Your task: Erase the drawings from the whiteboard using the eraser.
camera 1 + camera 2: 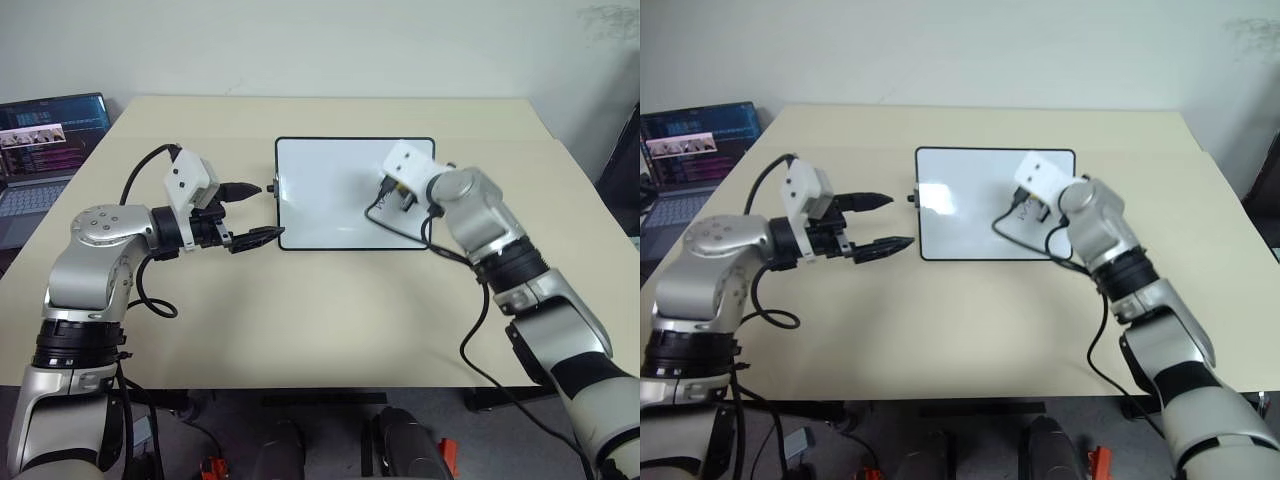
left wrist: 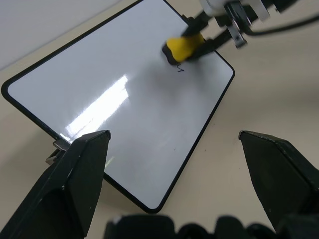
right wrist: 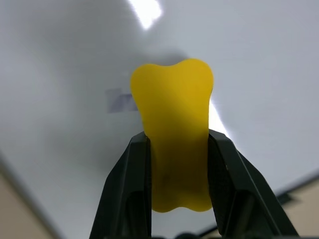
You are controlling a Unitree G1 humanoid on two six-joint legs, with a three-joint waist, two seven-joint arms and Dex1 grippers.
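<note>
The whiteboard (image 1: 330, 195) lies flat in the middle of the table, its black frame visible all round. My right gripper (image 1: 393, 193) reaches over the board's right part and is shut on the yellow eraser (image 2: 183, 48), which presses down against the white surface (image 3: 75, 74). The black fingers (image 3: 132, 189) clamp the eraser (image 3: 173, 129) from both sides. One small dark scribble of the drawings (image 2: 179, 70) shows right beside the eraser. My left gripper (image 1: 262, 212) stands open at the board's left edge, one fingertip by the side knob, holding nothing.
An open laptop (image 1: 50, 140) sits at the table's far left corner. Black cables loop from both wrists. A wall rises behind the beige table (image 1: 330, 320), whose near part lies between my arms.
</note>
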